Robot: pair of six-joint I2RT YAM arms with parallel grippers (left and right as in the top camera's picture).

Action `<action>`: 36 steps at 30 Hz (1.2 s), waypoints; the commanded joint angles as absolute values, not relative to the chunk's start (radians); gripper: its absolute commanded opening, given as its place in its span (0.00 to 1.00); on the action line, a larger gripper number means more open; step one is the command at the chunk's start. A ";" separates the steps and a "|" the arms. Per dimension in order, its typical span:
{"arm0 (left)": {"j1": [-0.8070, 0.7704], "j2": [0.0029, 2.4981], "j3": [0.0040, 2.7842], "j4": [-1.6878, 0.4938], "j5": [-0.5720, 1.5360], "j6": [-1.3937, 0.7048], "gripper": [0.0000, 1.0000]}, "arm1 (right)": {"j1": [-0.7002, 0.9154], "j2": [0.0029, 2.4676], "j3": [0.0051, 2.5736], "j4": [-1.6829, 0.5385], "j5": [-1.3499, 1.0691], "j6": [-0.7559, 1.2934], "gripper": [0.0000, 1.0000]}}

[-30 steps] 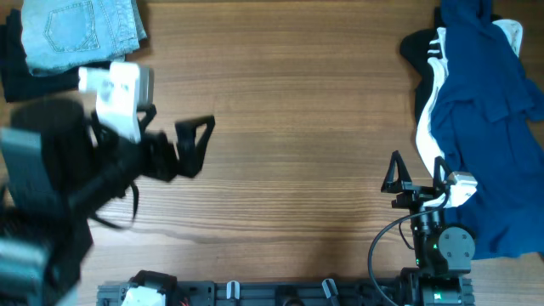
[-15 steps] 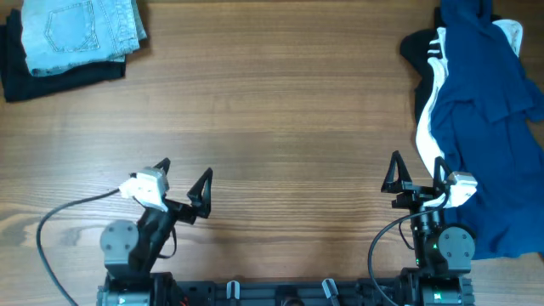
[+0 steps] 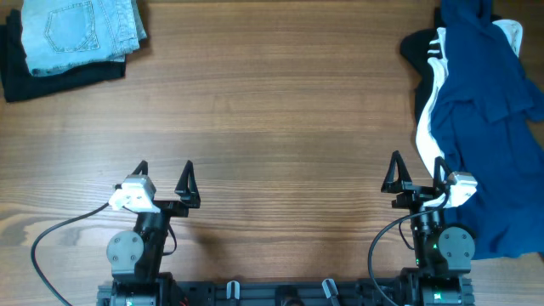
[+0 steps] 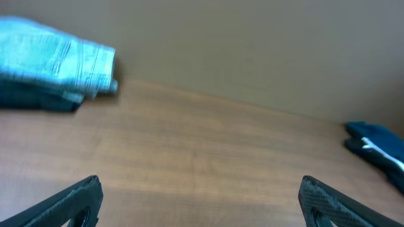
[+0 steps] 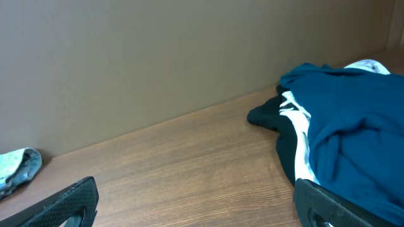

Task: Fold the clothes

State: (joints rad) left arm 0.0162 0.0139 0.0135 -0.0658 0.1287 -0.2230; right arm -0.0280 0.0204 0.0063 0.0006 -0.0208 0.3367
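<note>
Folded faded denim jeans (image 3: 81,32) atop a black garment (image 3: 51,81), far left; rumpled navy heap (image 3: 484,127), right. Left gripper (image 3: 163,170) and right gripper (image 3: 417,166) spread wide, empty, over wood-grain table (image 3: 280,110).

1. Overhead: looks straight down on the table (image 3: 280,110) from well above, with both arms at the frame's lower edge.
2. Left wrist: low over the table, facing the far wall (image 4: 252,44), with the left gripper (image 4: 202,200) fingertips in the lower corners.
3. Right wrist: equally low, same heading, right gripper (image 5: 199,200) likewise.
4. All three share the jeans (image 3: 81,34) at left and the blue garment (image 3: 484,127) at right.
</note>
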 commanded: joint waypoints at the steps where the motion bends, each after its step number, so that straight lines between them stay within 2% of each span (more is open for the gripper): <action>1: 0.024 0.003 0.006 -0.072 0.082 -0.239 1.00 | -0.024 0.014 0.005 0.006 -0.010 0.342 1.00; 36: 0.025 0.003 0.006 -0.072 0.059 -0.240 1.00 | -0.024 0.014 0.005 0.006 -0.010 0.342 1.00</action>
